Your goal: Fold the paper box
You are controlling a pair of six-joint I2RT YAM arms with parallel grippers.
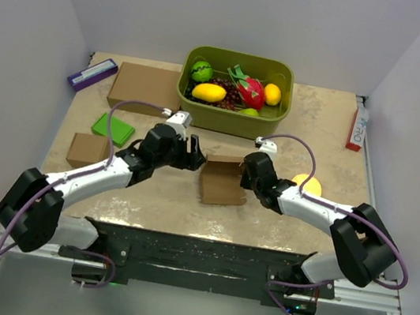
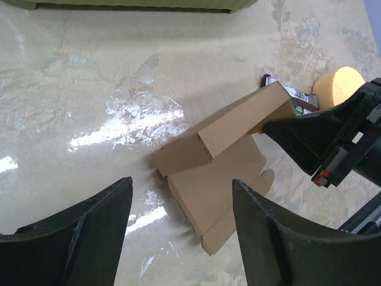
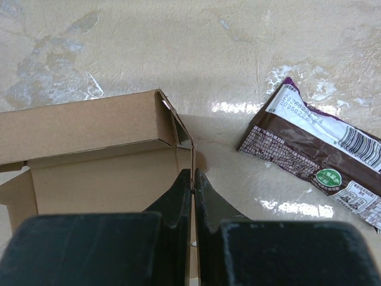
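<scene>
The paper box (image 1: 220, 185) is thin brown cardboard, partly folded, lying mid-table between both arms. In the left wrist view the paper box (image 2: 217, 182) has one long wall raised and a flat panel with tabs on the table. My left gripper (image 1: 196, 155) hovers just left of it, and in its own view the left gripper (image 2: 181, 182) is open with nothing between its fingers. My right gripper (image 3: 193, 173) is shut on the thin right side wall of the paper box (image 3: 101, 161). From the left wrist, the right gripper (image 2: 271, 126) pinches the raised corner.
A green bin (image 1: 194, 107) of toy fruit stands at the back. A large brown carton (image 1: 145, 87), a small squarish carton (image 1: 87, 150), a green block (image 1: 112, 128) and a purple box (image 1: 92, 73) lie left. A yellow sponge (image 1: 307, 184) and a snack packet (image 3: 315, 155) lie right.
</scene>
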